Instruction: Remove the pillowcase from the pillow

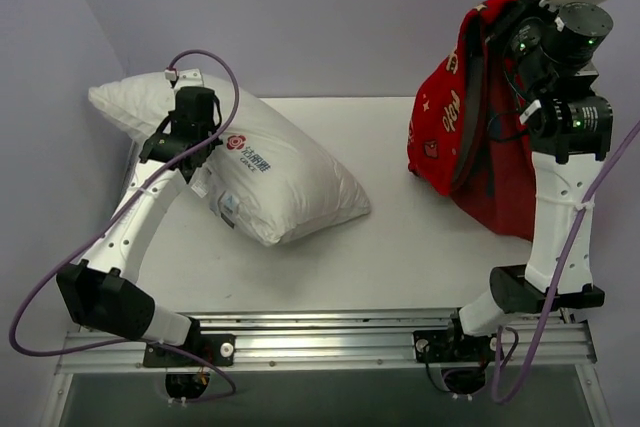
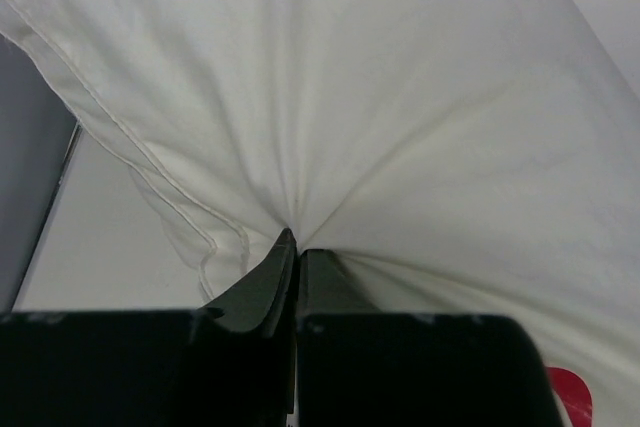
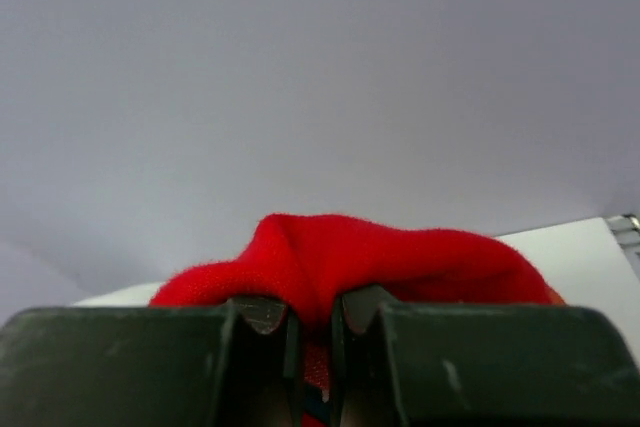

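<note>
Left gripper point(image 2: 295, 247) nearest lens, jaws pinched on fold of pillow point(image 2: 400, 97); I judge it anchors pillow at table point(image 1: 400, 247) left. Right gripper point(image 3: 312, 312) clamps pillowcase point(image 1: 445, 117), hung high at right, well apart from pillow; I read pillowcase as fully off.

In the top view I see the pillow point(image 1: 280, 172) lying on the table point(image 1: 400, 257) in the left half of the frame, with one corner past the table's left edge. The pillowcase point(image 1: 445, 117) hangs at the upper right, well apart from it. The left gripper point(image 2: 295, 245) pinches the pillow, and the right gripper point(image 3: 310, 312) pinches the pillowcase top.
</note>
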